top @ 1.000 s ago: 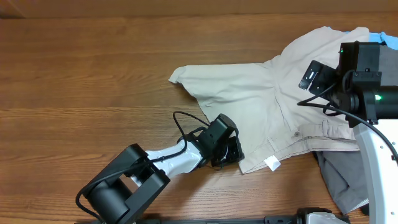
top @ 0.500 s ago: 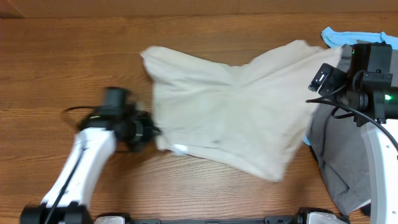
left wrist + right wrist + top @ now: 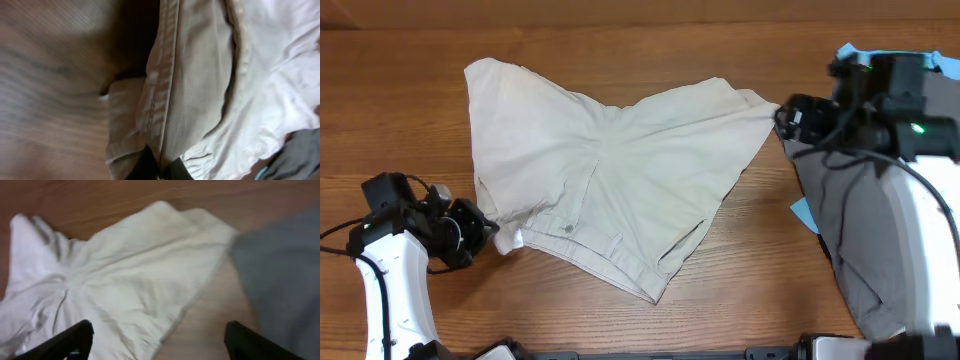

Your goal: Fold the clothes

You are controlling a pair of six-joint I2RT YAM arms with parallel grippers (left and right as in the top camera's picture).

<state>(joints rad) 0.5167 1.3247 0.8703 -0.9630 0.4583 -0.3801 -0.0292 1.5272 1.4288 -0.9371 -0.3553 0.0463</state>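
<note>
The shorts (image 3: 610, 190) have been dragged left and now lie spread across the middle of the table (image 3: 400, 100), waistband toward its near edge. A grey garment (image 3: 865, 240) lies at the right edge. The left fingers (image 3: 147, 167) clamp the waistband's left corner; the right fingers (image 3: 75, 339) stand apart, empty.

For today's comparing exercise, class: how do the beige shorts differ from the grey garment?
The beige shorts lie spread centrally; the grey garment sits at the right edge. The left tool grips the beige shorts; no tool holds the grey garment. Both lie on the wooden table.
</note>
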